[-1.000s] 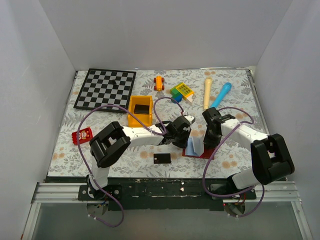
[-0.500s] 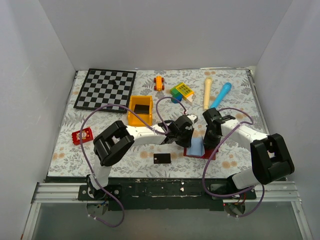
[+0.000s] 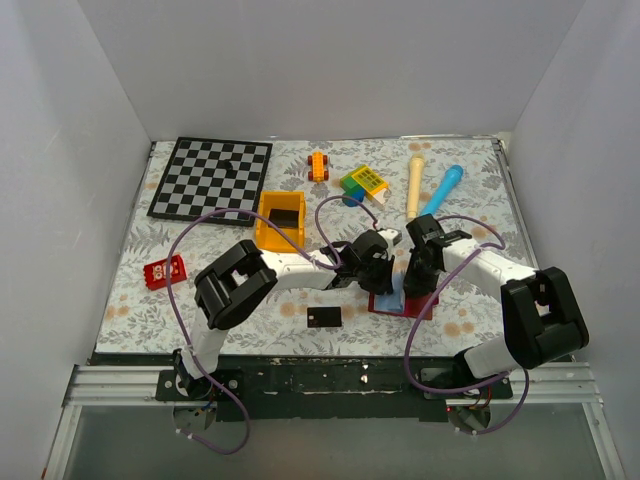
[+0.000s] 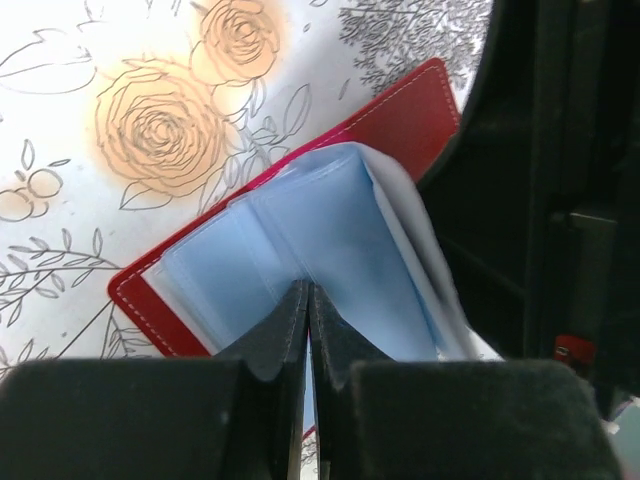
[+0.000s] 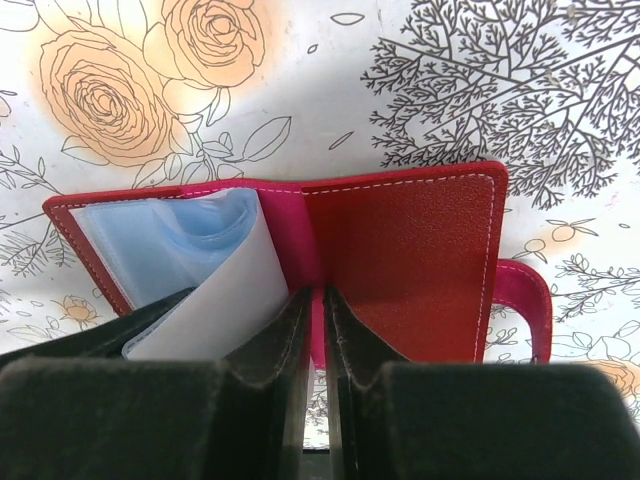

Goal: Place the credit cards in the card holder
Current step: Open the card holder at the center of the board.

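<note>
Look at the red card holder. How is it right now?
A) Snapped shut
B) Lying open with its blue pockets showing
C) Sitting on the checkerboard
B: the holder lies spread open on the table, and its blue pockets are showing.

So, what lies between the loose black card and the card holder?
Only bare flowered tablecloth, in the top view; the black card lies apart from the card holder.
</note>
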Robot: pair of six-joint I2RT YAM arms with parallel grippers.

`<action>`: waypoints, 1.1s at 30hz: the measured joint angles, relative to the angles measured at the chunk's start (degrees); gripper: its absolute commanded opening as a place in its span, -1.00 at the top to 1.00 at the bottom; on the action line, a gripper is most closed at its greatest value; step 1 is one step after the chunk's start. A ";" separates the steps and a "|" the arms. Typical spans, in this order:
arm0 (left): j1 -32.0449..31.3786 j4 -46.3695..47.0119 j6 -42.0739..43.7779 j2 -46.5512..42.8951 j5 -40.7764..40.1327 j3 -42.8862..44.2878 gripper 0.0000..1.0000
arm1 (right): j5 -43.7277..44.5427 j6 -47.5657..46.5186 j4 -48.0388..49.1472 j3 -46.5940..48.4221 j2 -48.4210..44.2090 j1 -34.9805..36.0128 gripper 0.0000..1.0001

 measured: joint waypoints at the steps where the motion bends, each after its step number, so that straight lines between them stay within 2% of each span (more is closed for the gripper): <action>1: 0.00 0.46 -0.15 0.04 0.35 0.00 1.00 | -0.22 0.00 0.02 0.00 0.00 -0.09 0.64; 11: -0.04 4.26 -0.87 0.31 2.34 -0.48 1.00 | -0.42 -0.20 0.00 -0.39 -0.50 -0.55 0.63; 16: -0.07 5.57 -1.18 1.81 3.17 -0.52 1.00 | 4.83 -1.03 -5.44 1.38 -7.54 -0.74 0.49; 20: -0.09 6.27 -1.36 2.05 3.58 -0.52 1.00 | 6.16 -1.68 -7.54 4.76 -13.42 -1.51 0.48; 25: -0.09 7.30 -1.51 2.45 3.80 -0.52 1.00 | 2.99 -2.38 -7.87 5.95 -15.78 -2.05 0.48; 33: -0.09 7.43 -1.53 2.47 3.80 -0.52 1.00 | -4.33 -2.78 -5.66 5.33 -9.79 -2.03 0.50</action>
